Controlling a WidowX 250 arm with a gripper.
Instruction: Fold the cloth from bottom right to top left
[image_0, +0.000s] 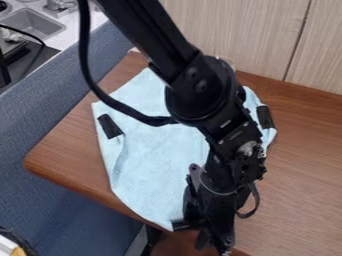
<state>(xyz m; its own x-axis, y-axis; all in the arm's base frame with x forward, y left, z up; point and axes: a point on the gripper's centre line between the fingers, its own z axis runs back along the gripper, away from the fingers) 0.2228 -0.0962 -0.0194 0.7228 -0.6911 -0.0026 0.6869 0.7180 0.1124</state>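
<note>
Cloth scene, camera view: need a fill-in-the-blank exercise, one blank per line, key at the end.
The cloth is light ____ in colour.
The left patch and the right patch on the cloth are both ____ in colour.
Of the cloth's top and bottom ends as seen in the view, the gripper is at the ____ one.
The sink is in the view's upper ____ corner.

Missing words: blue; black; bottom; left.

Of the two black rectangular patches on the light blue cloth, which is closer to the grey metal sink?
The left patch in the picture; the other patch lies beyond the arm, at the cloth's right edge.
</note>
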